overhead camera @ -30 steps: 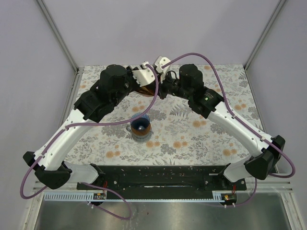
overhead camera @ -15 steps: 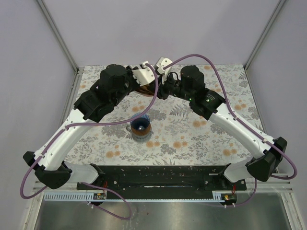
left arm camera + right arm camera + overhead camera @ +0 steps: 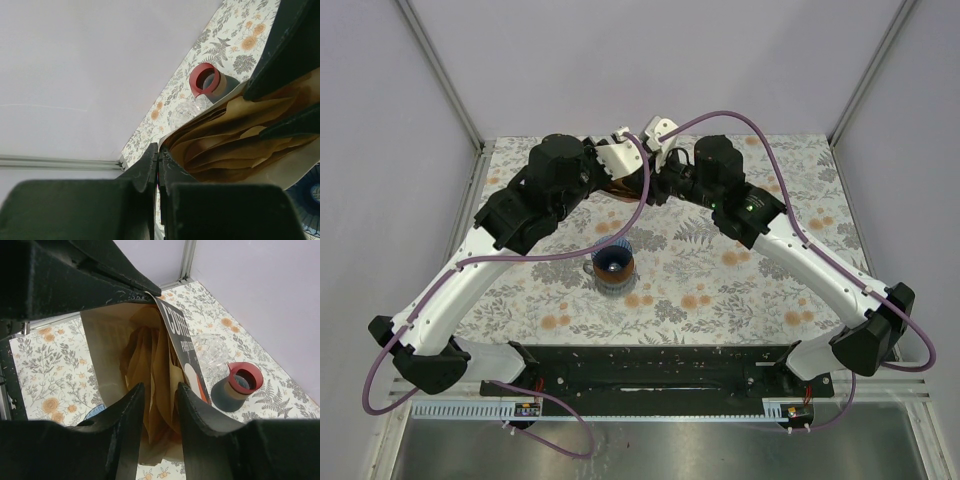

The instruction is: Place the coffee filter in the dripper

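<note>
Finding: the right gripper [image 3: 157, 390] has just changed state. A second ago its fingers were together; they now stand apart, poised in the mouth of the bag [image 3: 102, 347]. The brown filters [image 3: 152, 352] sit bunched inside the bag, some directly between the parted fingers. No filter is clamped, and none has left the bag.

The left gripper [image 3: 158, 150] is pressed together on the bag's upper edge and holds the mouth open.

The dripper [image 3: 613, 262], judged to be the blue ribbed piece on a cup, stands on the counter [image 3: 720, 290] on the near side of the bag, apart from it, with nothing in it. A red-rimmed cup [image 3: 237, 382] and a glass piece [image 3: 210, 352] stand just beyond the bag.

Assessment: the parting reads as preparation for a pinch. The task is at an early stage. The sheets lie packed together, so taking more than one is a risk.
</note>
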Tool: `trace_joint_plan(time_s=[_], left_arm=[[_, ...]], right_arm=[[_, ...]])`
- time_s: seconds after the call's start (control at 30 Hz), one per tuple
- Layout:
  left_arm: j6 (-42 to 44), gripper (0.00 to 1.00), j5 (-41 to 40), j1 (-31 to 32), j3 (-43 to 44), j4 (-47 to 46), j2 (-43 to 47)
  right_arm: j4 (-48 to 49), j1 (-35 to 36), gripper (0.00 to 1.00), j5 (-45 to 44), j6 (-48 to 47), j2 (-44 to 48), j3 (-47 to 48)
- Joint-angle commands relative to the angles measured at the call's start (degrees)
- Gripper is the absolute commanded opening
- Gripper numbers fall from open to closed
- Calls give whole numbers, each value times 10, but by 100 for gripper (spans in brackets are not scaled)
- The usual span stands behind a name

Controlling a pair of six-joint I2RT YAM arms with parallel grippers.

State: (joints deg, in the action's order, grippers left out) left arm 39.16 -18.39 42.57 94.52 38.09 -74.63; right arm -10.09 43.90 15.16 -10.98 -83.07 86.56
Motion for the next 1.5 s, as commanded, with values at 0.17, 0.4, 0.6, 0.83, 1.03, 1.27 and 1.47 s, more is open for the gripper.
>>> trace_joint_plan(time_s=[0.17,0.4,0.6,0.83,1.03,1.27,1.47], left_arm=[[-3,0,3,3,20,-21,10],[0,0,1,2,19,-21,11],[0,0,3,3,24,-21,6],[-5,0,2,2,26,-21,5],[-5,0,1,3,26,-21,7],[-6,0,4,3,26,-21,7],[-7,0,5,3,26,-20,5]], right_arm=[[24,2,42,-24,14,16,-3],[17,3,43,-28,14,34,-10],[18,2,40,2,23,66,-35],[25,2,41,7,32,60,-39],[25,3,41,-6,28,31,-18],[31,-1,27,0,33,16,-10],[30,-2,7,12,30,19,-9]])
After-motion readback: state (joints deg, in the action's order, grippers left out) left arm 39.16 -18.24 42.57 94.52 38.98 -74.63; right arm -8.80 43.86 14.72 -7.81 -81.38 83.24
